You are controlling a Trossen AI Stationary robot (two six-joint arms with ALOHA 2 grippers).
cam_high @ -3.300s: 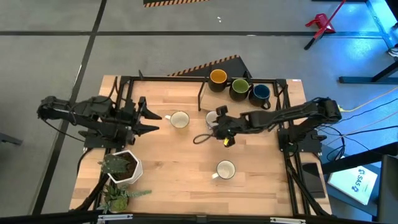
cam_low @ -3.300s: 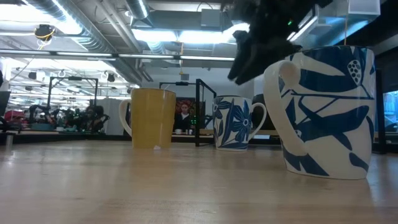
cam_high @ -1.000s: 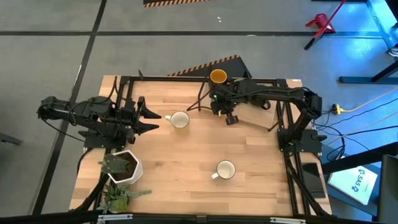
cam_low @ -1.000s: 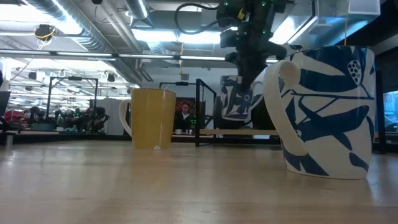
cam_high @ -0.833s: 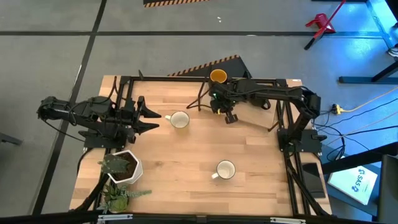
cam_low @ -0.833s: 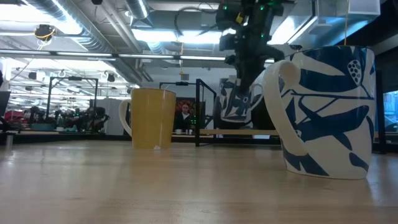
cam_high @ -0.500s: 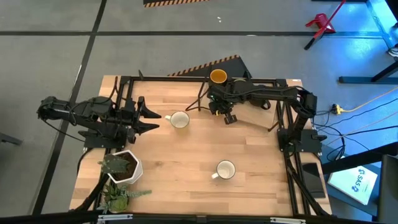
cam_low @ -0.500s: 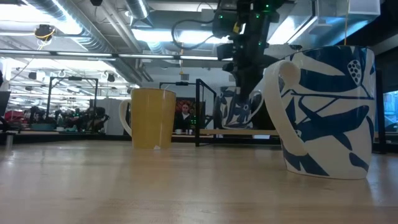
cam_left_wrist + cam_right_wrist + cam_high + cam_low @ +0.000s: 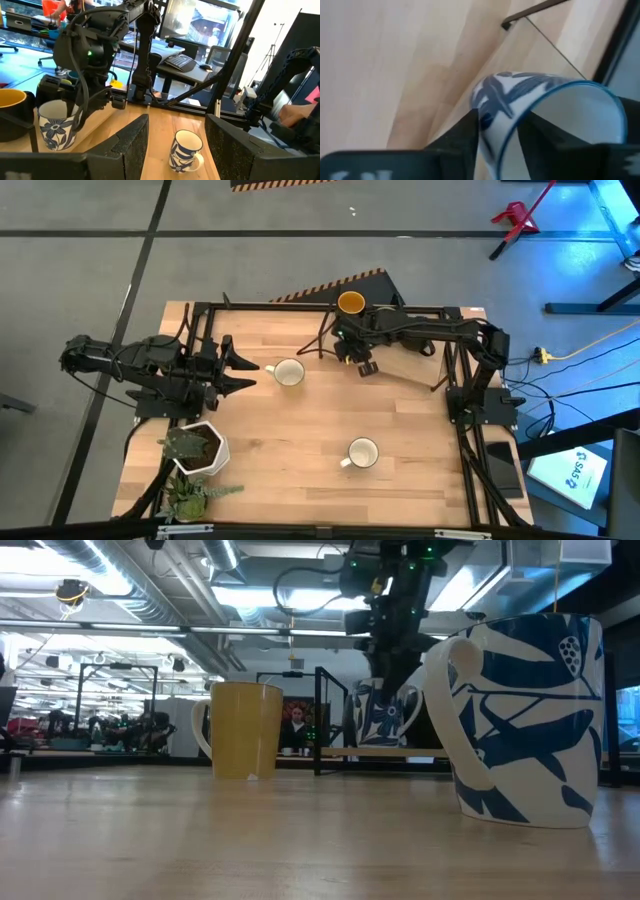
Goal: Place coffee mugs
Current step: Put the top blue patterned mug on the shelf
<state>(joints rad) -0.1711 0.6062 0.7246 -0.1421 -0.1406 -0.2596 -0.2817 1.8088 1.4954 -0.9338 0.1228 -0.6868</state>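
My right gripper (image 9: 352, 352) is over the table's far part, opening around a white mug with blue leaves (image 9: 385, 718), close beside the dark mug with a yellow inside (image 9: 350, 303). The olive and blue mugs are hidden under the right arm. A cream-yellow mug (image 9: 288, 373) stands on its base mid-table, with its handle toward my left gripper (image 9: 240, 368). That gripper is open and waits at the table's left. Another white-and-blue mug (image 9: 362, 452) stands nearer the front edge. In the left wrist view a white-and-blue mug (image 9: 185, 150) shows beyond the open fingers. My right gripper is letting go of the mug's wall at the rim (image 9: 487, 132), one finger (image 9: 540, 137) inside the cup and one (image 9: 452, 137) outside. The fingers come down on it from above. The mug stands on a raised shelf below them, roughly upright and lifted clear of the table.
A black frame rail (image 9: 420, 309) runs along the far edge, with a post (image 9: 318, 720) beside the mug being released. A white hexagonal plant pot (image 9: 200, 448) and a loose plant (image 9: 185, 495) sit at the near left corner. Bare wood lies between the standing mugs.
My right gripper has carried the mug a little toward the table's far edge and lowered it slightly beside the dark mug. The mug stays clear of the table, and the fingers are opening to release it.
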